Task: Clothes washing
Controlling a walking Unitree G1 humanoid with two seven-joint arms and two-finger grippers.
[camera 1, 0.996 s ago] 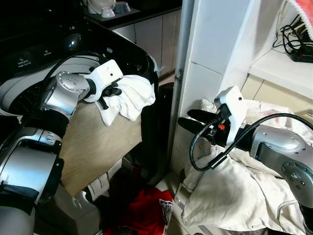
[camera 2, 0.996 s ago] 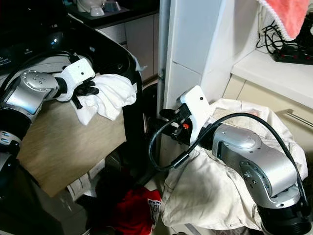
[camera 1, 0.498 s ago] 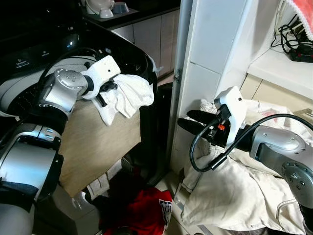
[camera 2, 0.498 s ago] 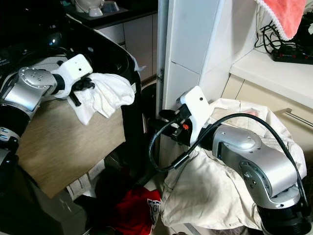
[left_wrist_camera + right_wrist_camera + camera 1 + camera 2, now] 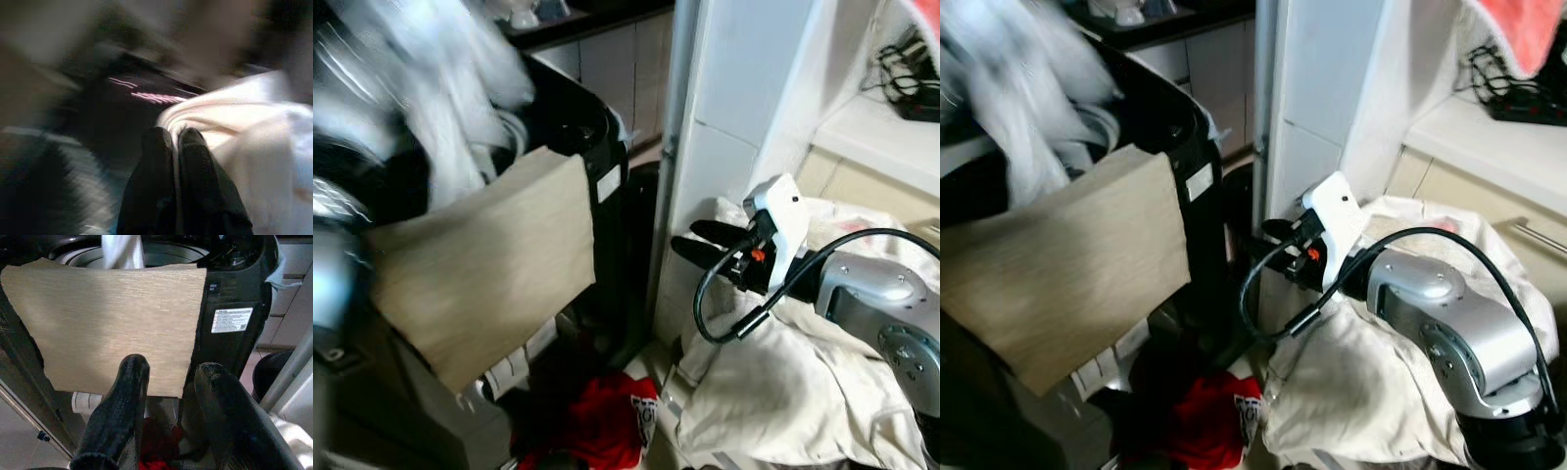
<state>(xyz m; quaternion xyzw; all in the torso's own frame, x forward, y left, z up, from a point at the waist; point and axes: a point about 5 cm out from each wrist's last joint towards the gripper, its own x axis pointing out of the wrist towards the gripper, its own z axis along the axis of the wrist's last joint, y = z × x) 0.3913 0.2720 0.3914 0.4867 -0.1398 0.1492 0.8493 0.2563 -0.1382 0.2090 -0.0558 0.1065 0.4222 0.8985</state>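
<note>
- A white garment (image 5: 234,127) was pinched between the pressed-together fingers (image 5: 190,166) of the left gripper (image 5: 173,147), as shown by the left wrist view.
- In the head views that garment was seen as a blurred white streak over the open top of the washing machine (image 5: 597,127) (fast motion is judged from the blur, nothing more).
- A beige sheet (image 5: 489,255) was draped down the machine's front face.
- The right gripper (image 5: 705,243) was held out beside the white pillar (image 5: 734,108), its fingers (image 5: 122,401) spread apart with nothing between them.
- Beneath the right arm a heap of cream laundry (image 5: 783,382) was piled.
- A red garment (image 5: 602,416) was left on the floor at the machine's foot.
- Progress is judged as early to middle: one white piece was being carried at the tub mouth, though whether it lay inside cannot be told.
- Left to do, by the look of things: the cream heap and the red piece to be loaded, then the wash to be started.
</note>
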